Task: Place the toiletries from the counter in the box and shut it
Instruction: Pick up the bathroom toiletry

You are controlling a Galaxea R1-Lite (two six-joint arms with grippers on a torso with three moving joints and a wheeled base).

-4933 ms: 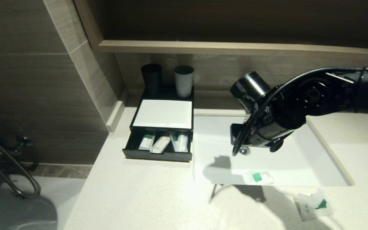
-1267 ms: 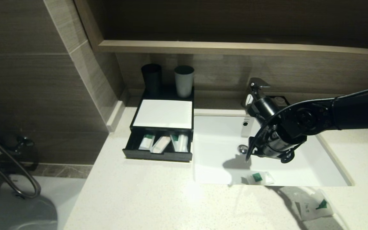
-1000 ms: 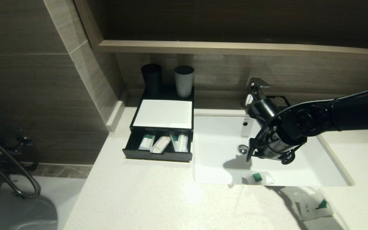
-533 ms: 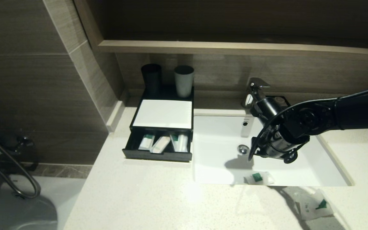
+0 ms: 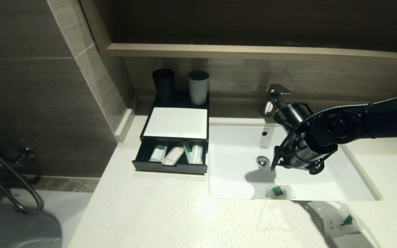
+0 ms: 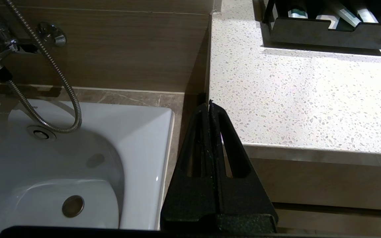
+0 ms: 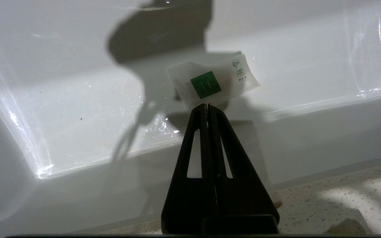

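One squarish packet (image 5: 278,191) with a green mark lies inside the basin (image 5: 336,179), against its near wall, not in the box (image 5: 176,137). Right gripper (image 7: 207,105) hangs over the basin just above that packet, clenched with nothing in it, tips close to the packet edge; cannot tell if they touch. Four packets (image 5: 176,153) lie side by side in the open drawer (image 5: 169,167) of the box, which sits on the bench (image 5: 157,213) left of the basin, white panel on top. Black cup (image 5: 163,84) and grey cup (image 5: 198,87) stand at the back of the box. Another clear wrapper (image 5: 338,222) with a green mark lies on the bench in front of the basin's right part. Tap (image 5: 276,94) stands behind the basin, drain (image 5: 262,160) left of the gripper. Left gripper (image 6: 209,105) is parked low beside the bench edge next to a bathtub (image 6: 78,165), clenched, empty.
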